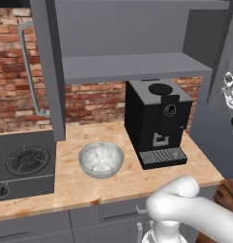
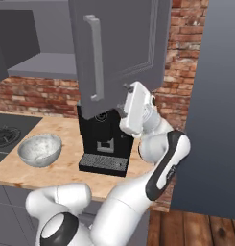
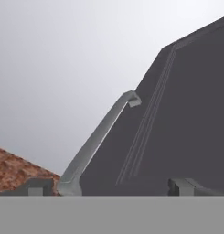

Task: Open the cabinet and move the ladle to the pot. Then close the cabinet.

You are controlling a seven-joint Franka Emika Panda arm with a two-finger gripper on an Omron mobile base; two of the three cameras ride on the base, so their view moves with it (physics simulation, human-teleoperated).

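**Cupboard doors open, tool spread wide by the right door**

The cabinet (image 1: 132, 66) hangs on the brick wall (image 1: 13, 42) above the table (image 1: 132, 180). Both of its doors are swung open. The shelf (image 1: 137, 64) inside is grey and flat. The right door (image 2: 123, 48) swings out toward the robot, and its long silver handle (image 2: 95, 57) stands up and down. The left door (image 1: 46, 71) sticks out too, and its handle (image 1: 30, 66) shows at its far side against the bricks.

The tool (image 2: 126, 103) is up high, just beside the lower edge of the right door. Its two fingers are spread wide apart and pinch nothing. In the hand view the door (image 3: 177, 123) and its handle (image 3: 97, 141) are very close in front of the fingertips (image 3: 179, 186).

Under the cabinet a black coffee machine (image 1: 158, 121) stands on the table. To its left sits a silver bowl (image 1: 101, 160). Farther left is the dark stove (image 1: 23, 163) with a round burner. Below the table edge are grey drawers (image 1: 65, 223). On the right a tall grey panel (image 2: 210, 105) stands, with wooden floor (image 2: 200, 228) at its foot
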